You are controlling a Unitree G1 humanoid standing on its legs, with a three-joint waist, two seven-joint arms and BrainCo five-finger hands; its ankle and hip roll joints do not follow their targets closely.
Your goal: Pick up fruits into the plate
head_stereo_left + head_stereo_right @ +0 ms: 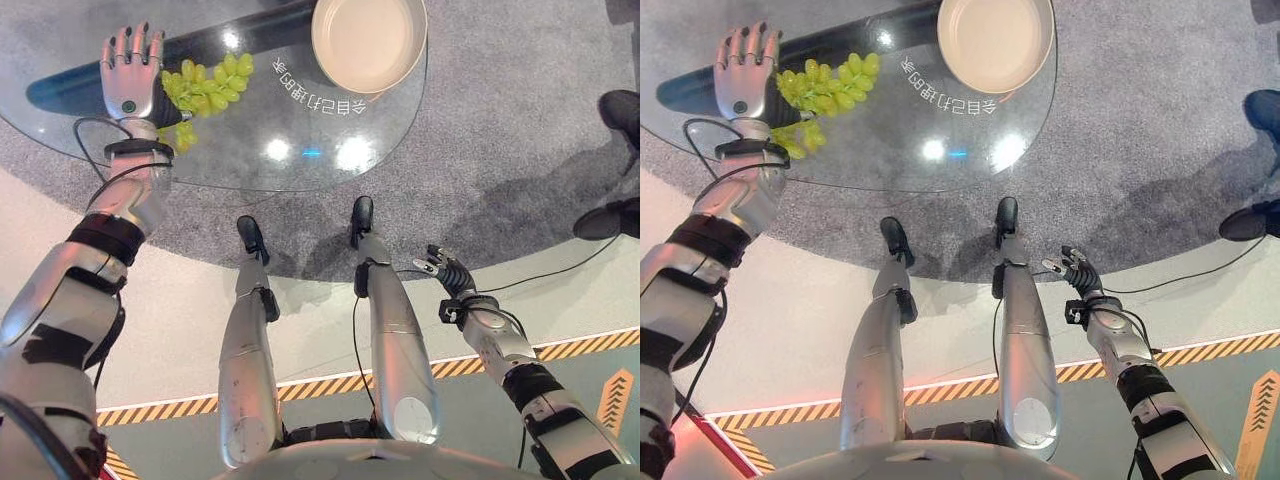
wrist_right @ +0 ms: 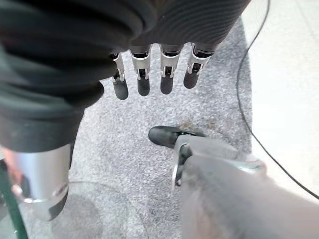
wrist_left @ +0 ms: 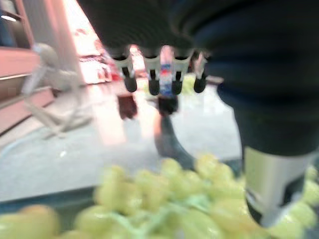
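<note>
My left robot hand [image 1: 130,75], fingers straight, hovers beside the grapes [image 1: 208,82] on the glass table [image 1: 300,140], upper left. The plate [image 1: 368,40] sits at top centre. My right robot hand [image 1: 447,268] hangs relaxed and empty, lower right.

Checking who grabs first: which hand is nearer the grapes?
Left. The left hand sits right beside the grapes on the glass table; the right hand hangs low, off the table.

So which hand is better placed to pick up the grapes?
Left. The left hand hovers open right beside the green grapes on the glass table, while the right hand hangs low beside the table, away from the plate.
</note>
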